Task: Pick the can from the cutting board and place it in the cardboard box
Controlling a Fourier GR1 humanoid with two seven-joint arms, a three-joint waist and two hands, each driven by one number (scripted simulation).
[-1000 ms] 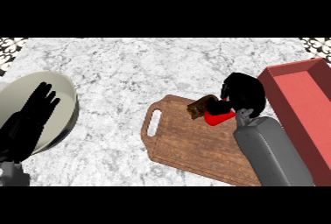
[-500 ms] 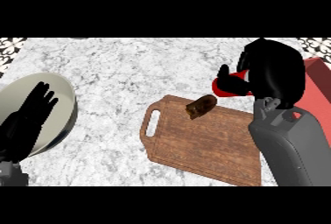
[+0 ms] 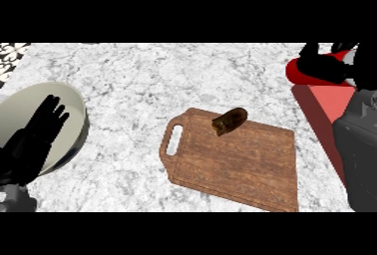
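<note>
While aloft by the box (image 3: 321,105), red can (image 3: 299,74) in clasp of right hand (image 3: 340,63); left hand (image 3: 33,142) slack.

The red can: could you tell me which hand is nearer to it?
Right. The right hand is curled round the can, by the box; the left hand rests open over the plate, far left.

The cutting board (image 3: 236,164) lies right of centre on the counter (image 3: 147,74), a small food item (image 3: 230,121) at its far edge, the plate (image 3: 29,107) well apart at its left, the box (image 3: 324,107) just right, and the can (image 3: 303,72) in the right hand (image 3: 331,62) over the box's far corner.
</note>
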